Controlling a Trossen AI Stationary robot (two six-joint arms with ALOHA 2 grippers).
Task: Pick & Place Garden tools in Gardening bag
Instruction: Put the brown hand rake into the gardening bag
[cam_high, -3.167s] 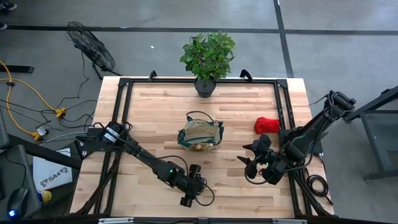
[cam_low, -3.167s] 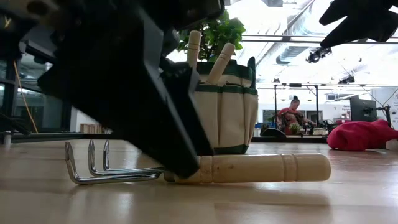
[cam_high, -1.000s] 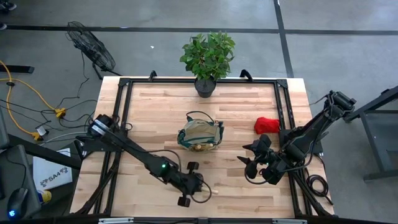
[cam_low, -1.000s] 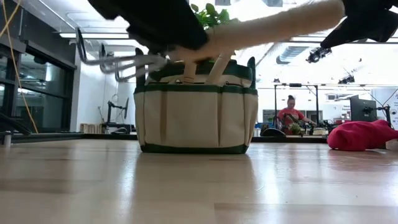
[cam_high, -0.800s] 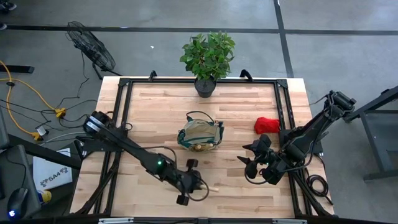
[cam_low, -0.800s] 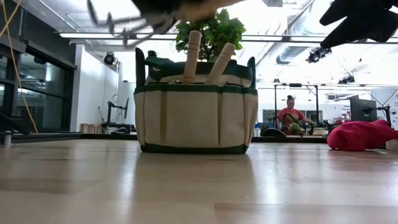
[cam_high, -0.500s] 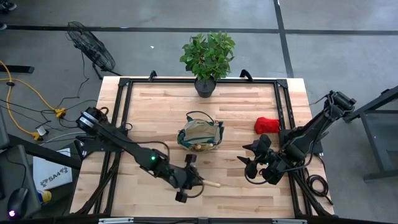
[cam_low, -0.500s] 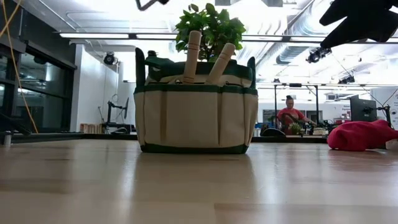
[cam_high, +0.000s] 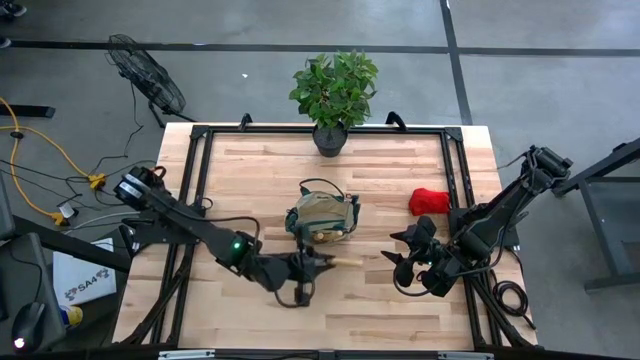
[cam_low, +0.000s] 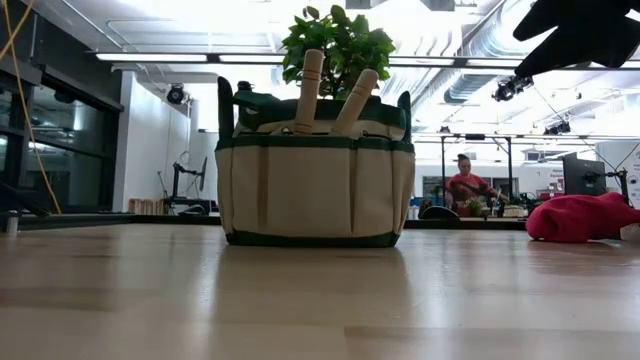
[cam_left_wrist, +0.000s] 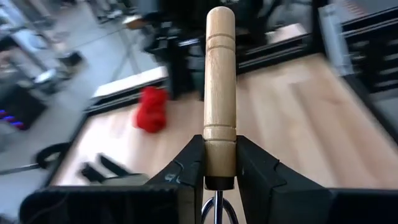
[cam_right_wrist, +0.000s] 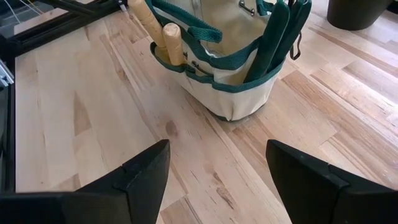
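- Our left gripper (cam_high: 312, 262) is clamped on the hand fork's wooden handle (cam_left_wrist: 219, 87), held up just beside the gardening bag (cam_high: 322, 216).
- Right gripper (cam_high: 407, 256) – fingers spread, holding nothing, near the red bundle (cam_high: 429, 201).

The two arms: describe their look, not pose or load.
Both arms are dark, slim and jointed. The left arm has a green light at one joint and a thin cable looping alongside it. The left gripper has two black wedge-shaped fingers. The right gripper shows broad black fingers.
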